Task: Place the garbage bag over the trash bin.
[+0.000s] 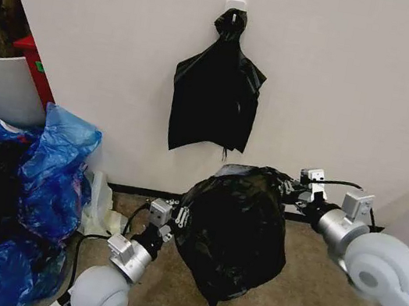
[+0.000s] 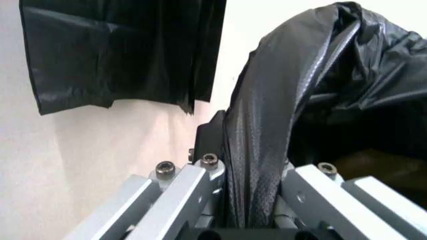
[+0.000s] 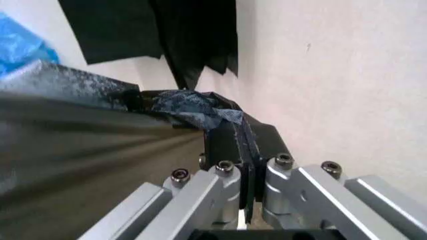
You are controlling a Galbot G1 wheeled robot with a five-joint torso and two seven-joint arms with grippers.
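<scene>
A thin, glossy, wrinkled black plastic garbage bag (image 1: 234, 233) hangs in the lower centre of the head view, stretched between two robot arms above a brown carpeted floor (image 1: 306, 298). It bulges into a rounded shape and tapers to a point at its bottom.

The left tool (image 1: 177, 218), at the lower left of centre, is clamped on the bag's left edge. In the left wrist view a bunched fold of the bag (image 2: 267, 150) runs down between the silver fingers (image 2: 183, 195), which pinch it.

The right tool (image 1: 293, 191), at the centre right, is closed on the bag's upper right edge. In the right wrist view its black fingertips (image 3: 230, 142) press together on a crumpled bit of the plastic (image 3: 193, 107).

Behind, a bundle of black bags (image 1: 216, 96) hangs from a white wall hook (image 1: 236, 5) at the upper centre. Blue translucent plastic bags (image 1: 54, 174) pile at the left, below a white planter pot (image 1: 6, 86).
</scene>
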